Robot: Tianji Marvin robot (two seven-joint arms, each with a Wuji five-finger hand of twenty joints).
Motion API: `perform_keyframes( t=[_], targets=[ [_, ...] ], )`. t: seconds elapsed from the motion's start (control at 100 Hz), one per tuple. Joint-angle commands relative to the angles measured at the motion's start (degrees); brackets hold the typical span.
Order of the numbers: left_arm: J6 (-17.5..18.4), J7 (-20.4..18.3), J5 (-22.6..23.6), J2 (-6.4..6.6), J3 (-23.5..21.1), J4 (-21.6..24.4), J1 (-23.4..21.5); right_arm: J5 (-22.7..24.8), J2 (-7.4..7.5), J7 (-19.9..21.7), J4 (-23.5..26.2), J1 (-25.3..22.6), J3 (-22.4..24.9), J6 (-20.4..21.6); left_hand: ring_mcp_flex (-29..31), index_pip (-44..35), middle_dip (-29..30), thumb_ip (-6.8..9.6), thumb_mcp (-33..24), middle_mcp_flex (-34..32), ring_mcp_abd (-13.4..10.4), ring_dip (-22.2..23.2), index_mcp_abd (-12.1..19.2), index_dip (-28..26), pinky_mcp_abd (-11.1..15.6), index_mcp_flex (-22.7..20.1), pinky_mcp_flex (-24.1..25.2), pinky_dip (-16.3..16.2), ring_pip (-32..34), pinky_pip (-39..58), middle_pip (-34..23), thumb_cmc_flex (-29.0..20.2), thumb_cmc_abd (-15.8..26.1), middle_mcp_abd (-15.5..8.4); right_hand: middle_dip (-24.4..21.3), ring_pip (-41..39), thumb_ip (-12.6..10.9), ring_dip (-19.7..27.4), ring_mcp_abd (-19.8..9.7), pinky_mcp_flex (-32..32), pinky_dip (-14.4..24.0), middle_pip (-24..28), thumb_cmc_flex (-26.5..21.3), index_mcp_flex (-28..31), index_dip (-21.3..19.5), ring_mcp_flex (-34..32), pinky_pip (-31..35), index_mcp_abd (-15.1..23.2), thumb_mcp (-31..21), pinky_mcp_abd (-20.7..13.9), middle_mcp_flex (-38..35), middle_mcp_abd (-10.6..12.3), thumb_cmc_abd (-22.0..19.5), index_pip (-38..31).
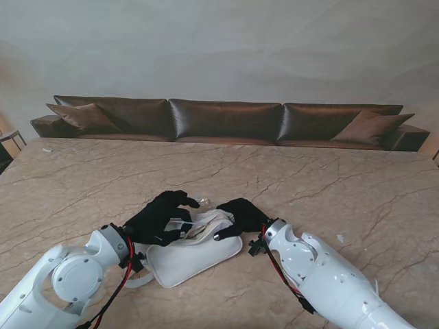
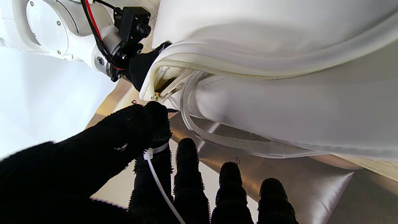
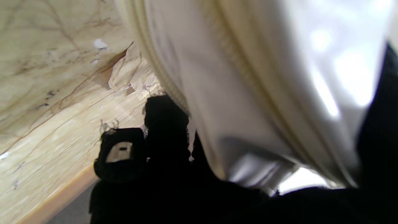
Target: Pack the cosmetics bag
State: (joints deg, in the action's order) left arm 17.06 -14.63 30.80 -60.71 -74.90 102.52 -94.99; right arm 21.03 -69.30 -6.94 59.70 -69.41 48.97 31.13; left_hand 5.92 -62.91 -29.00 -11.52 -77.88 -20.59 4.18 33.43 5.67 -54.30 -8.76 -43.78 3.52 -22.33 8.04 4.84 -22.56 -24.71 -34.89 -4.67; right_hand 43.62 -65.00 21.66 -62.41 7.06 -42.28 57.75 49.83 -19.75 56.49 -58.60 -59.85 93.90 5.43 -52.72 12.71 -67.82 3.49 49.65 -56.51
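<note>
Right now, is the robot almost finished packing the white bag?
Hard to say. The white cosmetics bag lies on the table with its zipper partly open. The right robot hand grips its edge; the left robot hand sits at the opening, fingers spread. No cosmetics show outside it, and zipping it shut remains.

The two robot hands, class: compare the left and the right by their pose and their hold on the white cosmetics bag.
The left robot hand reaches over the bag's left end with fingers spread; the right robot hand is curled on the right end. The left one's thumb and index fingertips are at the white cosmetics bag's zipper pull in its wrist view, while the right one pinches the bag's edge. Both wear black gloves and flank the open zipper.
</note>
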Motion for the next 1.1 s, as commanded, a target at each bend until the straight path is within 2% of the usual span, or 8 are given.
perform_keyframes(
  t=[0.0,0.09,0.36,0.83,1.09],
  targets=[
    [0.1,0.6,-0.3,0.50,-1.0,0.6,-0.4,0.1,1.22,-0.7,-2.7,-0.8,0.5,0.2,-0.5,-7.6,-0.1,1.48,-1.8,0.4,-1.1,-0.2,2.9,-1.5,0.9,-2.7,0.1,0.2,-1.1,-0.6,1.0,0.2,0.5,-0.7,2.8,-3.0,-9.6,-1.2,1.6,-0.5,0.9,7.9,-32.7,14.4,-1.1,-2.5,3.2,21.2,-28.7,0.5,-5.6,2.1,-13.7,-7.8],
    [0.4,-0.5,-0.2,0.79,-1.3,0.5,-0.6,0.1,1.03,-1.5,-3.7,-0.9,0.5,1.2,-1.1,-5.7,0.0,1.46,1.1,1.2,-1.5,-0.4,4.1,-2.4,1.1,-0.9,0.2,0.2,-1.4,-0.7,1.4,0.1,2.9,-1.0,2.7,-3.1,-9.2,-1.2,1.6,-0.7,1.1,7.9,-32.9,15.6,-1.0,-2.9,3.3,21.2,-29.5,0.7,-6.4,1.9,-13.1,-8.0],
    [1.5,-0.6,-0.1,0.87,-3.1,-0.4,-2.1,5.8,0.02,-10.3,-6.6,-1.1,1.3,4.1,-1.5,-3.7,0.1,2.44,4.8,2.1,-1.6,-0.5,4.6,-2.9,1.3,1.1,0.1,0.4,-1.5,-0.9,1.8,0.3,5.5,-1.1,2.3,-4.1,-10.1,-0.8,0.8,-2.6,1.4,8.5,-32.8,18.3,-1.2,-4.3,3.8,22.5,-30.4,0.4,-9.3,1.7,-12.4,-11.3],
    [3.7,-1.6,0.0,1.01,-11.5,1.0,-6.7,9.4,0.03,-15.5,-6.8,-2.0,4.5,2.8,-1.3,-3.1,0.2,2.84,5.6,2.1,-1.5,-0.5,4.8,-3.4,1.5,1.0,0.1,0.3,-1.4,-0.8,1.9,-0.2,5.7,-1.1,2.0,-4.3,-10.2,-0.6,1.3,-2.7,1.6,8.5,-32.8,18.3,0.5,-4.4,3.8,22.2,-30.6,0.8,-9.7,1.5,-12.1,-12.5],
    [4.6,-1.4,0.1,0.93,-15.6,-0.6,-8.5,10.0,0.08,-16.6,-7.9,-2.1,5.5,2.5,-1.0,-2.9,0.4,2.97,5.7,1.8,-1.4,-0.6,5.1,-3.5,1.5,0.8,0.1,0.1,-1.3,-0.6,2.0,-0.6,5.4,-1.0,1.9,-4.4,-10.3,-0.6,1.4,-2.8,1.6,8.6,-32.8,18.3,1.1,-4.5,3.8,22.1,-30.7,0.8,-9.9,1.3,-11.9,-12.8]
  ],
)
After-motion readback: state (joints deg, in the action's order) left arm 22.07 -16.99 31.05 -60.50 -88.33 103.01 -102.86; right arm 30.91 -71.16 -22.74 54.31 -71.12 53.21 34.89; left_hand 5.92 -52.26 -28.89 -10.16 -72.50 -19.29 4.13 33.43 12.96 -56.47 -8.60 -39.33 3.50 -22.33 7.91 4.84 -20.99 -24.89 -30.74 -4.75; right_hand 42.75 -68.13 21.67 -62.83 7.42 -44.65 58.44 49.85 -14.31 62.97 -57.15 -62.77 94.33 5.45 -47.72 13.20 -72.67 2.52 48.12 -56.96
